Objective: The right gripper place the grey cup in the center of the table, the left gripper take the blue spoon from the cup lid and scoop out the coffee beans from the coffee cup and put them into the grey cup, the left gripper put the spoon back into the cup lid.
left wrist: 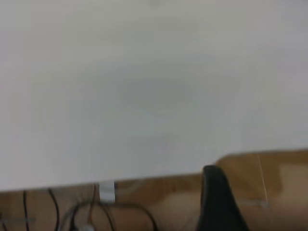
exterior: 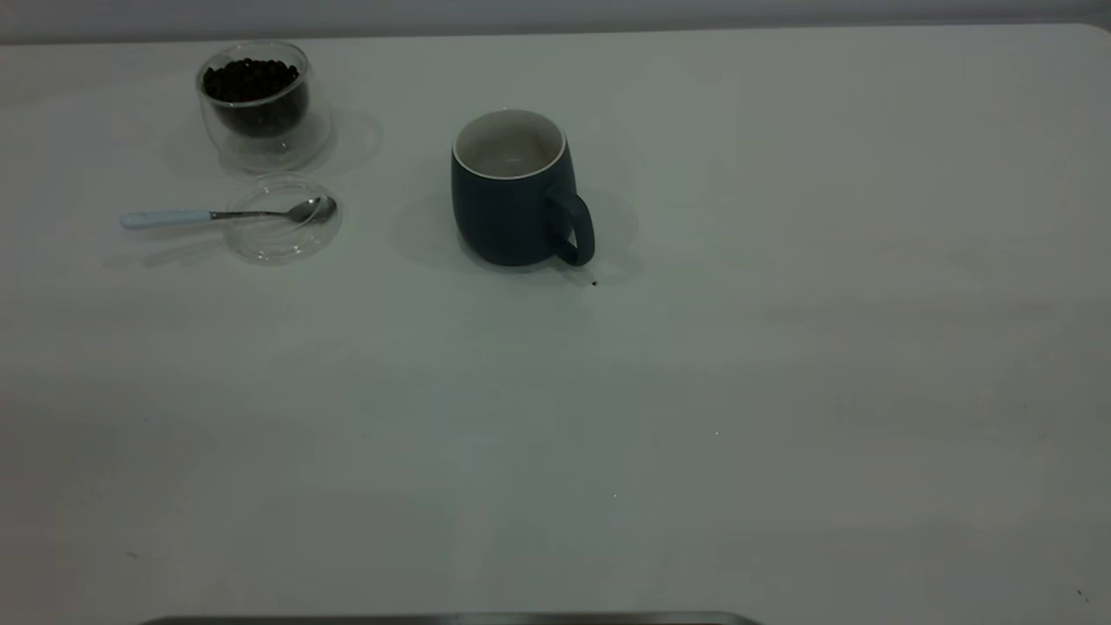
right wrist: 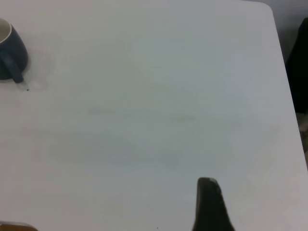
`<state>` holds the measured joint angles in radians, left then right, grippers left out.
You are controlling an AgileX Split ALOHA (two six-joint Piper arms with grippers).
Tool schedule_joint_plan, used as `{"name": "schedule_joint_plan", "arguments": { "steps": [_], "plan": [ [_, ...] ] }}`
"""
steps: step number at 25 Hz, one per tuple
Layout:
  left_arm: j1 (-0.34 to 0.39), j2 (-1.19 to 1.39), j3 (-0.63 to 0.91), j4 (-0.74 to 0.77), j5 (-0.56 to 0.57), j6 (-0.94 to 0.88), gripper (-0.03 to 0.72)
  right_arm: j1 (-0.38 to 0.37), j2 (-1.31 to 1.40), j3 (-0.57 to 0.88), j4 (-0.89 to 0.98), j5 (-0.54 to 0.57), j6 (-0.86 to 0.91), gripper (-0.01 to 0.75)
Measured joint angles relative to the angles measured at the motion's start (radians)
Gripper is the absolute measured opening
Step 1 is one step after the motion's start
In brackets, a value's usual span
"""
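The grey cup [exterior: 514,193] stands upright on the bench [exterior: 781,391], roughly midway between the left and right edges and toward the far edge, its handle turned to the near right. Its white inside looks empty. Placed there, it is within reach of the left arm's scooping, so the first step of the task seems done or needless.

Toward the far left corner stands the coffee cup [exterior: 262,106], filled with coffee beans [exterior: 250,80]. Just in front of it, close to touching, lies the cup lid [exterior: 282,219], flat on the bench. The blue spoon [exterior: 227,213] rests across the lid, its metal bowl at the lid's right rim and its pale handle sticking out past the lid's left rim toward the left edge. That overhang leaves the handle free to be pinched without touching the lid. A tiny dark speck [exterior: 594,282] lies on the bench just by the grey cup's handle; whether it is a bean I cannot tell.

Neither arm shows in the exterior view. The left gripper [left wrist: 219,202] shows one dark finger at the bench's edge, over cables and floor; the right gripper [right wrist: 211,204] shows one finger above bare bench, well apart from the grey cup. Whether either is spread or pressed together I cannot tell. Judging from this, taking the spoon comes next.
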<state>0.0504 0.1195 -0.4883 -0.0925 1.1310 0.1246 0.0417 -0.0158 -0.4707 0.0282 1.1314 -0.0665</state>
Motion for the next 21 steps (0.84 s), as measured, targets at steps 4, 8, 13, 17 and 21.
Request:
{"name": "schedule_joint_plan", "arguments": {
  "steps": [4,8,13,17,21],
  "plan": [
    [0.000,-0.132,-0.002,0.001,0.016,0.000,0.512,0.000,0.000,0.000,0.000,0.000,0.000,0.457],
    [0.000,-0.136,-0.002,0.001,0.018,0.000,0.512,0.000,0.000,0.000,0.000,0.000,0.000,0.457],
    [0.000,-0.138,-0.002,0.001,0.023,0.000,0.512,0.000,0.000,0.000,0.000,0.000,0.000,0.457],
    [0.000,-0.138,-0.002,0.001,0.023,0.000,0.512,0.000,0.000,0.000,0.000,0.000,0.000,0.457],
    [0.000,-0.138,-0.002,0.001,0.023,0.000,0.512,0.000,0.000,0.000,0.000,0.000,0.000,0.457]
  ]
}}
